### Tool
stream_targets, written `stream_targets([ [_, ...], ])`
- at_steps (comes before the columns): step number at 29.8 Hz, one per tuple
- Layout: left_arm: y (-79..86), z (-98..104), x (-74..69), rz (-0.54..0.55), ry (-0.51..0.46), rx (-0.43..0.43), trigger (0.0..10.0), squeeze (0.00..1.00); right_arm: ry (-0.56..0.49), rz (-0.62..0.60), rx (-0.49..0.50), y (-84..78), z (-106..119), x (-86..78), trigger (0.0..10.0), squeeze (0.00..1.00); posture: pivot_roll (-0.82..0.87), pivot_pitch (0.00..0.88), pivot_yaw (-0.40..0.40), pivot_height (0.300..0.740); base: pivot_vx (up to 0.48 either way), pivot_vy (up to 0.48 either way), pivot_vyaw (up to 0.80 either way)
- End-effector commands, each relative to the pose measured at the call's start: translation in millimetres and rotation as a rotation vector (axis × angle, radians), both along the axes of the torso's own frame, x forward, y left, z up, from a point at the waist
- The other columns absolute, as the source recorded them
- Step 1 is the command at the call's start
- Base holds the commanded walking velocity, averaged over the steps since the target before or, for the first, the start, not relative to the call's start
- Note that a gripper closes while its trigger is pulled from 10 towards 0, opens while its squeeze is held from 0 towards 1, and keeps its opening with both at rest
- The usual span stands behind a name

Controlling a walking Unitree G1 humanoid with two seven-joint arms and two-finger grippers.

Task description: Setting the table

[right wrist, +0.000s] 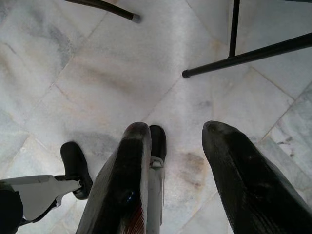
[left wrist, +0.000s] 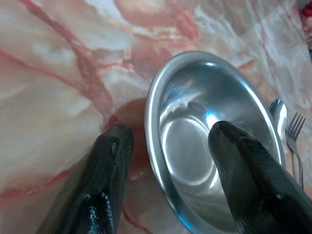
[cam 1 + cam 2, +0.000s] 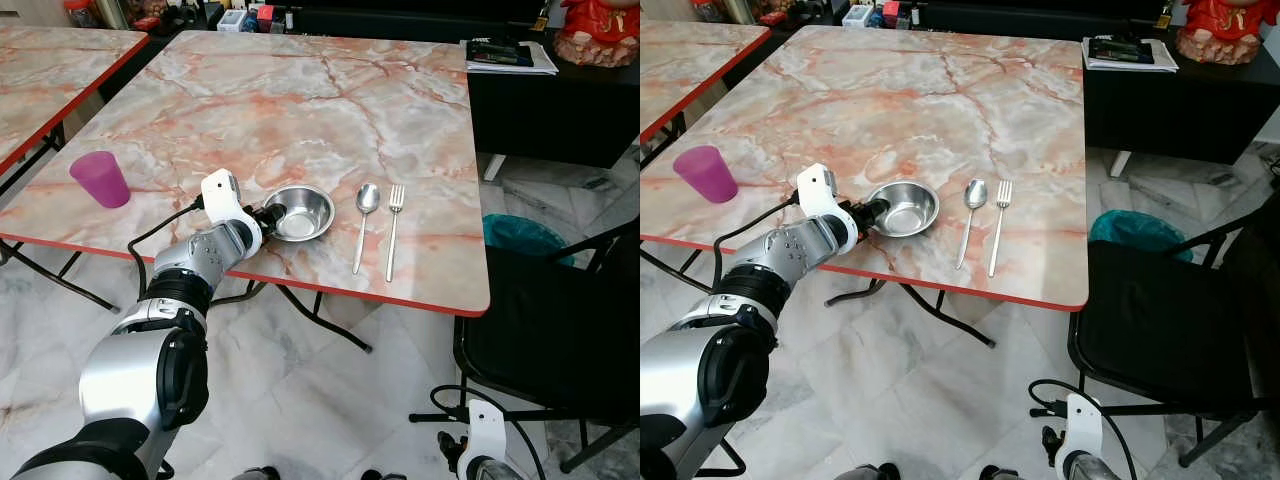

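- Marble-patterned table (image 3: 300, 100) carried the place setting near its front edge: a steel bowl (image 3: 300, 212), with a spoon (image 3: 364, 222) and a fork (image 3: 393, 228) lying side by side just to the bowl's right.
- Left gripper (image 2: 165, 141) reached over the table edge to the bowl's left rim, its two black fingers spread apart and straddling that rim, one fingertip (image 2: 229, 141) over the inside and the other on the tabletop outside; nothing was clamped between them.
- Purple cup (image 3: 100, 178) stood upright well to the left of the bowl, near the same front edge.
- Right gripper (image 1: 170, 146) hung low beside a black chair (image 3: 560, 330), its fingers parted over the tiled floor and holding nothing.
- Judged from this position, the step in hand was placing or adjusting the bowl; doing it well would mean keeping the thin rim centred between the fingers, moving gently so the light bowl did not skid into the spoon, and leaving it clear of the edge.
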State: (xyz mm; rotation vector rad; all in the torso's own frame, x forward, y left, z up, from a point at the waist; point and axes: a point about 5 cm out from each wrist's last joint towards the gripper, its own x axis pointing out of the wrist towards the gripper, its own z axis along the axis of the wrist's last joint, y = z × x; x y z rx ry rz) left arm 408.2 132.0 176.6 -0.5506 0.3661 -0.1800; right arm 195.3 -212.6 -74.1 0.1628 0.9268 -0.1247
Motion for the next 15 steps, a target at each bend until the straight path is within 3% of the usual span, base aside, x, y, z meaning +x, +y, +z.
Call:
stream_targets([
  [1, -3.2, 4.6, 2.0, 0.006, -0.002, -0.008, 10.0, 0.00, 0.009, -0.016, 0.004, 0.1, -2.0, -3.7, 10.0, 0.00, -0.02, 0.150, 0.036, 0.736, 0.000, 0.000, 0.00],
  [7, -1.2, 2.0, 2.0, 0.018, 0.009, 0.008, 9.9, 0.00, 0.011, -0.012, 0.004, 0.4, -2.3, -4.3, 10.0, 0.00, -0.02, 0.143, 0.038, 0.736, 0.000, 0.000, 0.00],
  [8, -1.3, 1.1, 1.8, 0.019, 0.011, 0.009, 9.0, 0.00, 0.011, -0.012, 0.005, 0.5, -2.4, -4.4, 10.0, 0.00, -0.02, 0.143, 0.038, 0.736, 0.000, 0.000, 0.00],
  [9, -1.4, 0.6, 1.6, 0.019, 0.012, 0.009, 9.0, 0.00, 0.011, -0.012, 0.005, 0.6, -2.5, -4.5, 10.0, 0.00, -0.02, 0.139, 0.040, 0.736, 0.000, 0.000, 0.00],
  [10, -1.9, -0.8, 1.3, 0.019, 0.013, 0.010, 5.8, 0.00, 0.012, -0.012, 0.005, 0.7, -2.6, -4.8, 10.0, 0.00, -0.02, 0.136, 0.038, 0.736, 0.000, 0.000, 0.00],
  [11, -2.1, -1.2, 1.2, 0.019, 0.013, 0.011, 3.5, 0.00, 0.012, -0.013, 0.005, 0.7, -2.7, -4.9, 10.0, 0.00, -0.02, 0.136, 0.038, 0.736, 0.000, 0.000, 0.00],
  [12, -2.4, -1.9, 1.1, 0.018, 0.014, 0.012, 0.2, 0.00, 0.012, -0.012, 0.005, 0.8, -2.8, -5.0, 10.0, 0.00, -0.02, 0.136, 0.038, 0.736, 0.000, 0.000, 0.00],
  [15, -2.6, -2.9, 0.9, 0.020, 0.017, 0.010, 0.0, 0.00, 0.013, -0.012, 0.006, 1.1, -3.1, -5.5, 10.0, 0.00, -0.02, 0.127, 0.038, 0.736, 0.000, 0.000, 0.00],
])
